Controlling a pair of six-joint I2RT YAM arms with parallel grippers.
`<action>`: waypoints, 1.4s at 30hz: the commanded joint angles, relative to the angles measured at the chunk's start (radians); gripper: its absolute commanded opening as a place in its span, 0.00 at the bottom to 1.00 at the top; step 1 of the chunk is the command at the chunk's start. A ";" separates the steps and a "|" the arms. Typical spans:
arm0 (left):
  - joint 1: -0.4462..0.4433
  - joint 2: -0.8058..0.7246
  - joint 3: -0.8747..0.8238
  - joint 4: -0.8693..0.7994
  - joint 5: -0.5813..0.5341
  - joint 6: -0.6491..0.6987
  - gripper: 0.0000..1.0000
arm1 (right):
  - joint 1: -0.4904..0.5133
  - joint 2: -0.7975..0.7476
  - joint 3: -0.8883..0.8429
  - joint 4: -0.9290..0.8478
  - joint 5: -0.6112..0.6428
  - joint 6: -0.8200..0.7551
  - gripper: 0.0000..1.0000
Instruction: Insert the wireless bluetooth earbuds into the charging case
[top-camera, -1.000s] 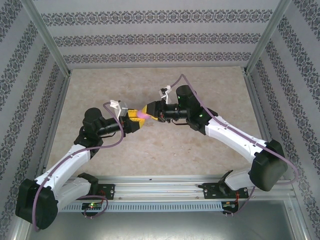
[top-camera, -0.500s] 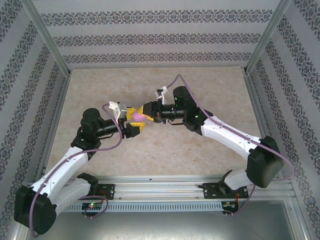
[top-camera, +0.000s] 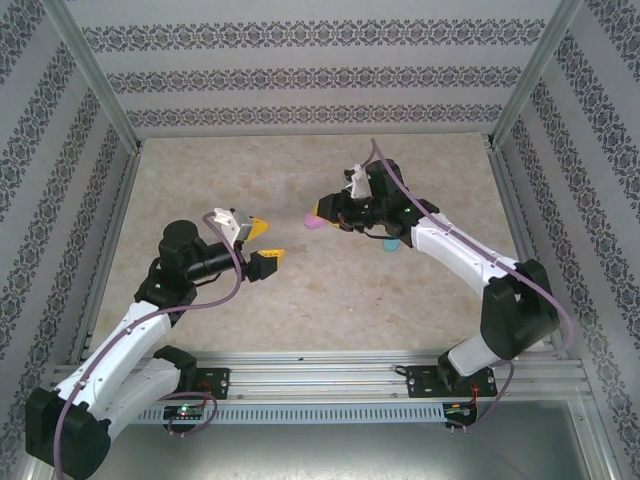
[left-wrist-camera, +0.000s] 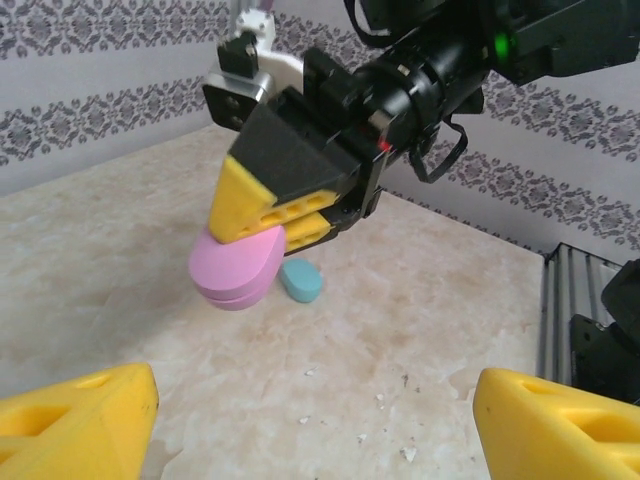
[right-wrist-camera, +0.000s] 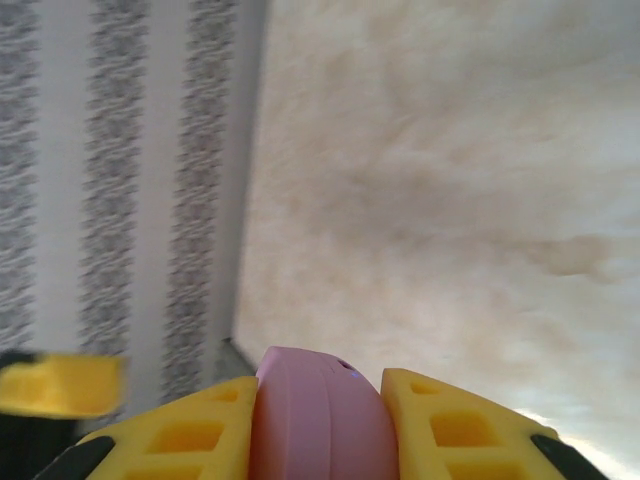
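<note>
Right gripper (right-wrist-camera: 318, 405) pinches the pink case (left-wrist-camera: 238, 268) between its yellow fingers. Left gripper (top-camera: 262, 243) is spread wide, apart from the pink case. Blue case (left-wrist-camera: 300, 282) lies to the right of the pink case.

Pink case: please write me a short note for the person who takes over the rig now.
Left claw: open, empty, apart from the case.
Right claw: shut on the pink case, held above the table.
Blue case: lying on the table near the right arm.
Done: pink case is lifted and looks closed.
Left: I cannot tell if earbuds are inside; check before continuing.
</note>
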 joint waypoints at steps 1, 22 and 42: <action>0.017 -0.026 -0.011 -0.042 -0.033 0.022 0.80 | -0.053 0.094 0.016 -0.098 0.033 -0.192 0.12; 0.044 -0.004 -0.091 -0.003 -0.057 0.012 0.80 | -0.133 0.542 0.209 -0.163 -0.085 -0.322 0.25; 0.113 0.012 -0.013 -0.108 -0.184 0.031 0.76 | -0.140 0.166 0.206 -0.432 0.283 -0.519 0.53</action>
